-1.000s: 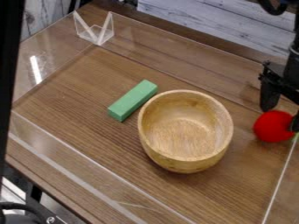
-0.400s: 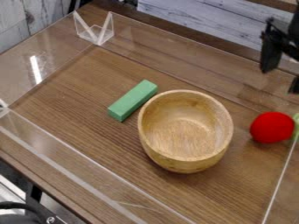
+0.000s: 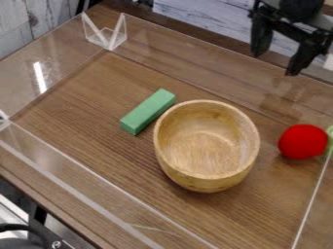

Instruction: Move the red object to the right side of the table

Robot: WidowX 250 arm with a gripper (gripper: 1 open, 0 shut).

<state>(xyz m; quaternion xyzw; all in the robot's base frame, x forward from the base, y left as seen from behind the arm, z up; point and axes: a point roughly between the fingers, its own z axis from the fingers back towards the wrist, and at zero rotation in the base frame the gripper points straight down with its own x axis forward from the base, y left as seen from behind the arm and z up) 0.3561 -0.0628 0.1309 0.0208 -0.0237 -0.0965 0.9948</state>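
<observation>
Two black fingers on the gripper (image 3: 290,41) look spread apart with nothing between them, up by the far wall. Well apart from them, the round bright-red ball-like toy fruit (image 3: 303,142) sits at the right side of the table, just beside the light round wooden bowl (image 3: 205,145) but outside it. My guess is it's light, firm, smooth and maybe a bit slippery, so not fragile, just keen to roll. If it needed another nudge, I'd come straight down and take it across its widest part, not near the top. The brown wood-grain tabletop (image 3: 78,117) looks flat and hard, so not much to stop a roll. Low clear wall along the right edge, green rectangular block (image 3: 148,112) on the bowl's other side.
</observation>
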